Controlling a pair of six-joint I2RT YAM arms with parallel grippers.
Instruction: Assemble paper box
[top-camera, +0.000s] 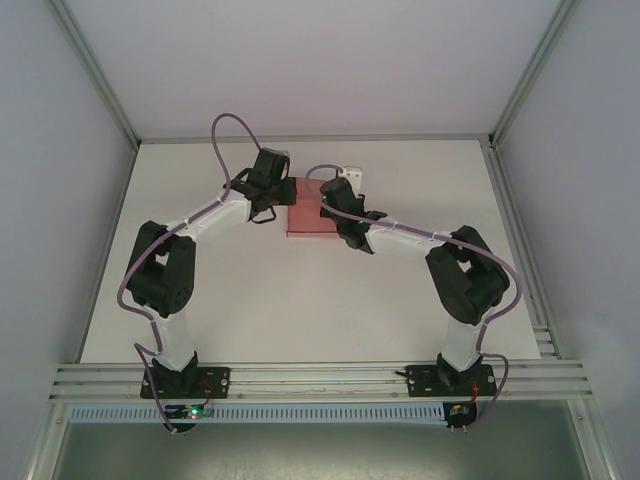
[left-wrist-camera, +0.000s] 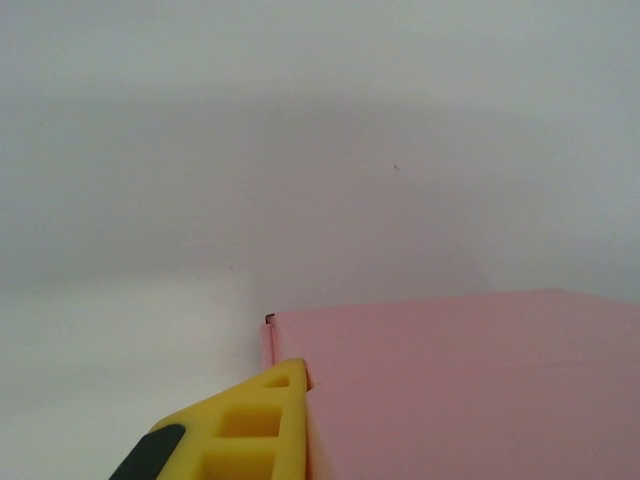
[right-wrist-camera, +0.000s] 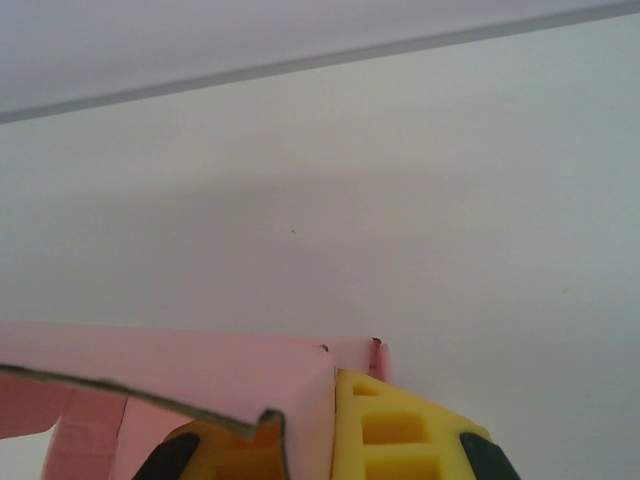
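No text, label, brand, number or sign could be read in any view. The pink card of the paper box (top-camera: 312, 208) was seen to be plain and unprinted.
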